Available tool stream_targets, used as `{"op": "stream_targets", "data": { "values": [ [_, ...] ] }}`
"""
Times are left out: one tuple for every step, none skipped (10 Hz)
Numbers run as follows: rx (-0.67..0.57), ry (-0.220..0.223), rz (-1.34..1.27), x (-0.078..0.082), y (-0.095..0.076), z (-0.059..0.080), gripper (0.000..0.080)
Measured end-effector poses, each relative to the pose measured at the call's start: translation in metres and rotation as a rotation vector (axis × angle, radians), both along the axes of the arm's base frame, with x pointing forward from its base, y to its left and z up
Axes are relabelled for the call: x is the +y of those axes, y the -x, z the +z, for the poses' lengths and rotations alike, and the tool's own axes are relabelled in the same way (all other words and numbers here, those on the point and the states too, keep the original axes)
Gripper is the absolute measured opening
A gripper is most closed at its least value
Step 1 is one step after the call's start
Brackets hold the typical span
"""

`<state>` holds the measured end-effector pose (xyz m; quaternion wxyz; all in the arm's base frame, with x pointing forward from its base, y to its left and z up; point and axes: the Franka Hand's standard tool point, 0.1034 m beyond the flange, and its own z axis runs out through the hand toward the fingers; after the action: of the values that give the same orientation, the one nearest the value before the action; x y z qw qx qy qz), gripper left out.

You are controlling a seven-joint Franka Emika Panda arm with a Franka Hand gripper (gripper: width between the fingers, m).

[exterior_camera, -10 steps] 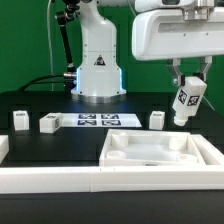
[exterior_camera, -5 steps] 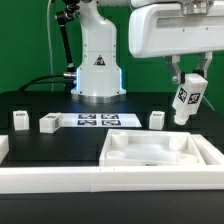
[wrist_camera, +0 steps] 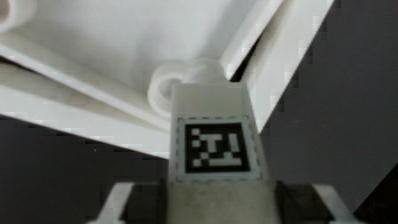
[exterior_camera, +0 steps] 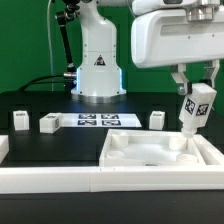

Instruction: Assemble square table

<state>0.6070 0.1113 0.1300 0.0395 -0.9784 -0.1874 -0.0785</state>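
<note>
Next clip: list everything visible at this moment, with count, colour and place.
square tabletop slab: one, white, lying on the table toward the exterior view's right.
loose legs: three, white, tagged, lying on the table; two at the exterior view's left, one behind the slab.
held leg: one, white with a black-white tag, in the air over the slab's end at the exterior view's right.
marker board: one, white with black tags, flat before the robot base.
rail: one, white, along the table's front.
table: one, black.
robot base: one, white, back centre.
end effector: one, shut on the held leg.
</note>
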Motion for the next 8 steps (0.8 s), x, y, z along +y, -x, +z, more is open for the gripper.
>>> {"op": "stream_targets", "data": {
  "values": [
    [-0.019, -0.002, 0.001, -0.001, -0.002, 0.001, 0.029],
    [-0.125, -0.012, 0.001, -0.004, -0.01, 0.001, 0.029],
    [-0.144, -0.012, -0.002, -0.007, -0.005, -0.004, 0.029],
    [-0.134, -0.011, 0.003, -0.007, -0.005, -0.005, 0.029],
    [-0.137, -0.01, 0.008, -0.01, -0.011, -0.007, 0.029],
    [-0.139, -0.011, 0.008, -0.011, -0.015, -0.009, 0.029],
    [-0.138, -0.011, 0.01, -0.012, -0.019, -0.012, 0.029],
    [-0.137, -0.012, 0.009, -0.012, -0.02, -0.015, 0.029]
  ]
}}
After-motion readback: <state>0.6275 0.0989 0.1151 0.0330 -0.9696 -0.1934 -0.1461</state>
